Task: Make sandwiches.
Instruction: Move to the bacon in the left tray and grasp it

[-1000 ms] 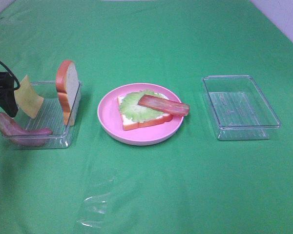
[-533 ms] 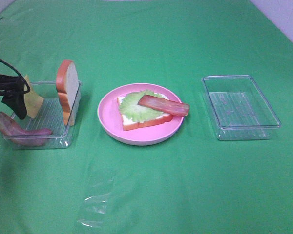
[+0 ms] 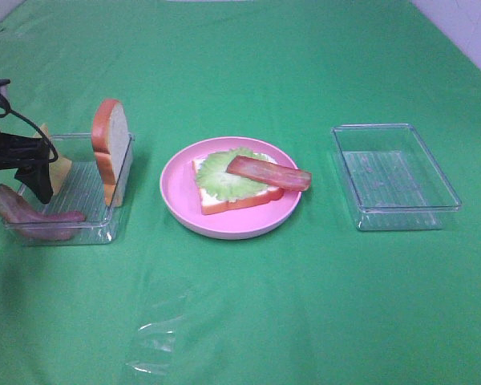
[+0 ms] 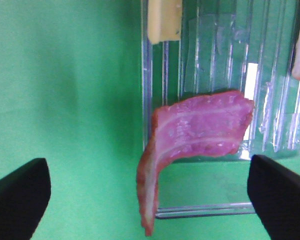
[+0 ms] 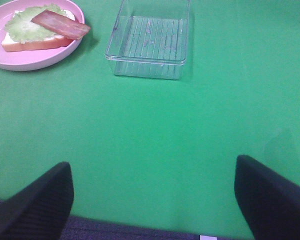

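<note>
Wide-open left pincer (image 4: 150, 200) over a green counter (image 4: 65, 90), a reddish bacon strip (image 4: 200, 132) drooping across the rim of a clear tray (image 4: 215, 50), yellow cheese (image 4: 164, 20) at its twelve o'clock.

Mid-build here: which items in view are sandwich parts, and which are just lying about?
Sandwich parts: plated bread slice, lettuce, plated bacon strip, upright bread slice, cheese square, draped bacon strip.

Holders or lying about: pink plate, left tray, empty right tray, crumpled clear film.
</note>
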Robot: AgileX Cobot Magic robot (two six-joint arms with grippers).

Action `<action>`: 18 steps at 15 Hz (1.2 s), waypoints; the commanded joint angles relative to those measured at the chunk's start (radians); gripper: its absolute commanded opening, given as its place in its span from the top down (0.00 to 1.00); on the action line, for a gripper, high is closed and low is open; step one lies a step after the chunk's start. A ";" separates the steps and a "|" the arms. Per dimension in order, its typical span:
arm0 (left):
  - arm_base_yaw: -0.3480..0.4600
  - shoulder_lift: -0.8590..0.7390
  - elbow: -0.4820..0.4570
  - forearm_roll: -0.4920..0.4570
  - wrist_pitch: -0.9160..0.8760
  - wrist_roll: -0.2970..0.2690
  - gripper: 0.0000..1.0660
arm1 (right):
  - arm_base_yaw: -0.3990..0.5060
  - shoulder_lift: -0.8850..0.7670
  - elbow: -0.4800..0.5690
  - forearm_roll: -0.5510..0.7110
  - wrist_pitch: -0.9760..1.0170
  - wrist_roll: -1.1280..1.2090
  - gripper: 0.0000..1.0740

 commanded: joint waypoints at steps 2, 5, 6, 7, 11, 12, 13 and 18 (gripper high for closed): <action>0.002 0.008 -0.003 -0.005 0.000 -0.001 0.14 | -0.007 -0.034 0.005 0.001 -0.006 0.002 0.21; 0.002 0.008 -0.003 -0.005 0.004 -0.005 0.36 | -0.007 -0.034 0.005 0.001 -0.006 0.002 0.21; 0.002 0.008 -0.003 -0.005 0.003 -0.005 0.42 | -0.007 -0.034 0.005 0.001 -0.006 0.002 0.21; 0.002 0.008 -0.003 -0.005 0.003 -0.005 0.47 | -0.007 -0.034 0.005 0.001 -0.006 0.002 0.21; 0.002 0.008 -0.003 -0.024 0.003 -0.005 0.63 | -0.007 -0.034 0.005 0.001 -0.006 0.002 0.21; 0.002 0.008 -0.003 -0.029 0.003 -0.005 0.68 | -0.007 -0.034 0.005 0.001 -0.006 0.002 0.21; 0.002 0.008 -0.003 -0.029 0.003 -0.005 0.75 | -0.007 -0.034 0.005 0.001 -0.006 0.002 0.21; 0.002 0.008 -0.003 -0.029 0.000 -0.005 0.98 | -0.007 -0.034 0.005 0.001 -0.006 0.002 0.21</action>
